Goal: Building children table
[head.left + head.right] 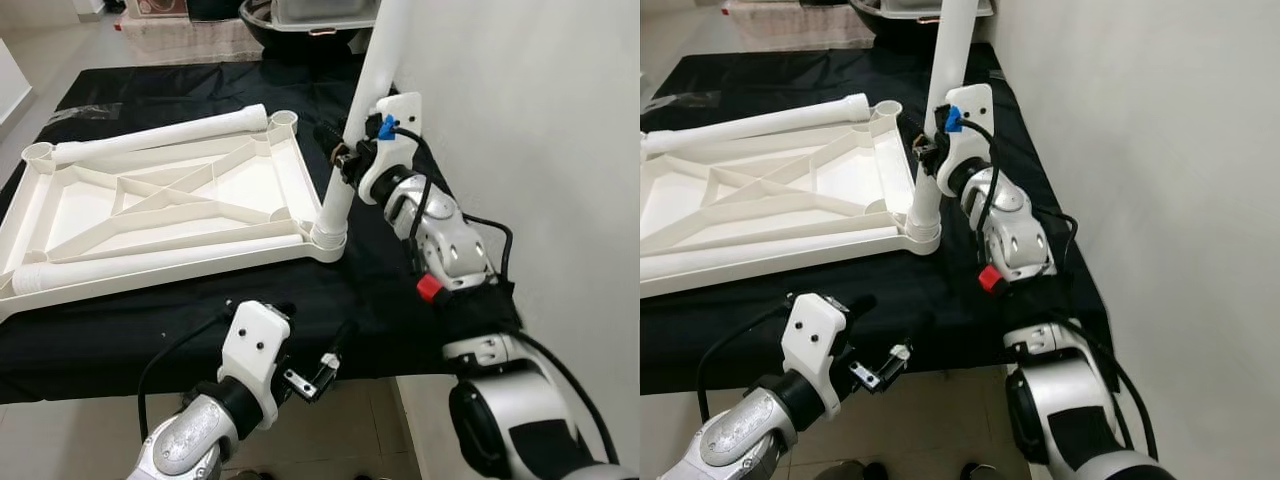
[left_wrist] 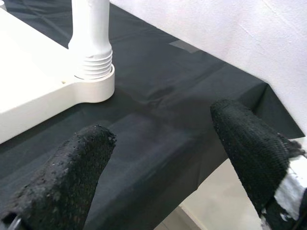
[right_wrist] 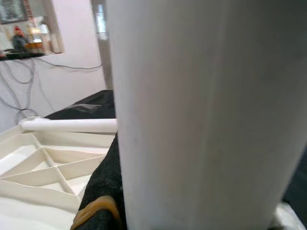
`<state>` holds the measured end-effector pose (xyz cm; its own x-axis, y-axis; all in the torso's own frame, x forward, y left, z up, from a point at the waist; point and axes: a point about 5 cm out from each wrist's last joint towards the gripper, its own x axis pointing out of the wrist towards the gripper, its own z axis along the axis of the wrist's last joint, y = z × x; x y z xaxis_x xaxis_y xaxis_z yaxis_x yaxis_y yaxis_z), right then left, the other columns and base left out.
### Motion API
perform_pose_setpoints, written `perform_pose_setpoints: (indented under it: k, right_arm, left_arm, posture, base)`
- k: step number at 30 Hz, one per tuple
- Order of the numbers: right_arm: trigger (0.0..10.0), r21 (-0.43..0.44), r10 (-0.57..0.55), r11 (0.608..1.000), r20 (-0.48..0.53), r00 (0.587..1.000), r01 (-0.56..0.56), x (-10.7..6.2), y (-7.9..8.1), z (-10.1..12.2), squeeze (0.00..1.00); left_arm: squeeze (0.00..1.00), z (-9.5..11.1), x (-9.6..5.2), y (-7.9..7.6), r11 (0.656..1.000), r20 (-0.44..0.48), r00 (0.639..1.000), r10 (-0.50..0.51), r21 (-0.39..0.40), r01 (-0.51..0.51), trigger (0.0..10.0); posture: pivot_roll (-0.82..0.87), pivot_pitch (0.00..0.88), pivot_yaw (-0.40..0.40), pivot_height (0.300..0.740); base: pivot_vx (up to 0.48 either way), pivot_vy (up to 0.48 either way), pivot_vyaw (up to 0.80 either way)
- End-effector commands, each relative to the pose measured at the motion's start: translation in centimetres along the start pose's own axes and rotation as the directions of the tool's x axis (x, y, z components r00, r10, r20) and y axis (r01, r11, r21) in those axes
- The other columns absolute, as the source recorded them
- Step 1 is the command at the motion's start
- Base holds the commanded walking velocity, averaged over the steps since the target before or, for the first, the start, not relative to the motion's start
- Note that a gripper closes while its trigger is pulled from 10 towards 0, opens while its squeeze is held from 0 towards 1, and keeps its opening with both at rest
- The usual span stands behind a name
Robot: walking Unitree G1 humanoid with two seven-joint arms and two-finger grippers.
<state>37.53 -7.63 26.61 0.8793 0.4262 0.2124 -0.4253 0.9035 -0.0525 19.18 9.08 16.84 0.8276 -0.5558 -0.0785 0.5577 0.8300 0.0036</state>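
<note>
Nearest the camera, the left gripper (image 1: 318, 372) hangs off the front edge of the black-cloth-covered tabletop (image 1: 400, 310), its jaws spread with nothing between them, pointing toward the nearest corner of the work.

Just beyond it lies the white ribbed plastic children's table top (image 1: 160, 205), upside down on the cloth with its bracing ribs showing. At its near right corner socket (image 1: 328, 244) a white plastic tube leg (image 1: 360, 110) stands upright, leaning slightly, its threaded end sitting in the socket. The left wrist view shows several threads still exposed above the collar, so by my reading this leg is started but not screwed home.

The right gripper (image 1: 343, 152) pinches that leg partway up; in its wrist view the leg presses against a black finger (image 3: 103, 184).

Two more loose white tube legs rest on the panel: one along the near edge (image 1: 150, 264), one along the far edge (image 1: 160, 135). The far sockets (image 1: 283, 121) (image 1: 38, 152) look empty. So one leg of four is partly fitted; a fourth leg I cannot place. Tightening and at least two more fittings remain.
</note>
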Motion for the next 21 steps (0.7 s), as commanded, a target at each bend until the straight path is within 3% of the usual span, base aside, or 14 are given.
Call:
perform_pose_setpoints:
  k: [1,5,8,9,11,14,15,17,21]
  right_arm:
    - [10.0,-0.039,-0.075,0.997,-0.211,0.975,0.068,-1.0,0.2,-4.5,0.0]
    - [10.0,-0.089,-0.117,0.991,-0.239,0.964,0.098,-0.9,1.6,-4.6,0.0]
    - [10.0,-0.099,-0.129,0.989,-0.25,0.959,0.107,-0.9,1.7,-4.6,0.0]
    - [10.0,-0.086,-0.208,0.978,-0.283,0.936,0.191,-0.7,1.7,-4.9,0.0]
    - [10.0,-0.086,-0.208,0.978,-0.283,0.936,0.191,-0.7,1.7,-4.9,0.0]
    - [10.0,-0.058,-0.348,0.935,-0.331,0.877,0.349,-0.4,0.9,-5.3,0.0]
    - [10.0,-0.058,-0.348,0.935,-0.331,0.877,0.349,-0.4,0.9,-5.3,0.0]
    - [10.0,-0.045,-0.433,0.894,-0.338,0.836,0.445,-0.3,0.2,-5.2,0.0]
    - [10.0,-0.058,-0.513,0.851,-0.312,0.8,0.523,-0.4,-0.1,-5.0,0.0]
  left_arm:
    - [0.0,-0.4,-0.1,0.3,1.0,-0.016,1.0,0.003,0.011,-0.003,10.0]
    - [0.0,-0.3,0.0,0.4,1.0,-0.014,1.0,0.002,0.014,-0.001,10.0]
    - [0.0,-0.3,0.0,0.4,1.0,-0.013,1.0,0.001,0.015,-0.001,10.0]
    - [0.0,-0.3,0.1,0.5,1.0,-0.011,1.0,0.001,0.016,0.0,10.0]
    - [0.0,-0.3,0.1,0.5,1.0,-0.011,1.0,0.001,0.016,0.0,10.0]
    - [0.0,-0.2,0.1,0.6,1.0,-0.009,1.0,0.004,0.019,-0.004,10.0]
    - [0.0,-0.2,0.1,0.6,1.0,-0.009,1.0,0.004,0.019,-0.004,10.0]
    - [0.0,-0.2,0.2,0.6,1.0,-0.008,1.0,0.006,0.02,-0.005,10.0]
    - [0.0,-0.2,0.2,0.8,1.0,-0.007,1.0,0.007,0.022,-0.007,10.0]
  posture:
    - [0.12,0.196,-0.013,0.74]
    - [0.12,0.197,-0.015,0.74]
    - [0.12,0.197,-0.015,0.74]
    - [0.12,0.201,-0.015,0.74]
    - [0.12,0.201,-0.015,0.74]
    - [0.12,0.203,-0.02,0.74]
    - [0.12,0.203,-0.02,0.74]
    - [0.12,0.203,-0.022,0.74]
    - [0.12,0.204,-0.023,0.74]
  base:
    - [0.0,0.0,0.0]
    - [0.0,0.0,0.0]
    - [0.0,0.0,0.0]
    - [0.0,0.0,0.0]
    - [0.0,0.0,0.0]
    - [0.0,0.0,0.0]
    - [0.0,0.0,0.0]
    - [0.0,0.0,0.0]
    - [0.0,0.0,0.0]
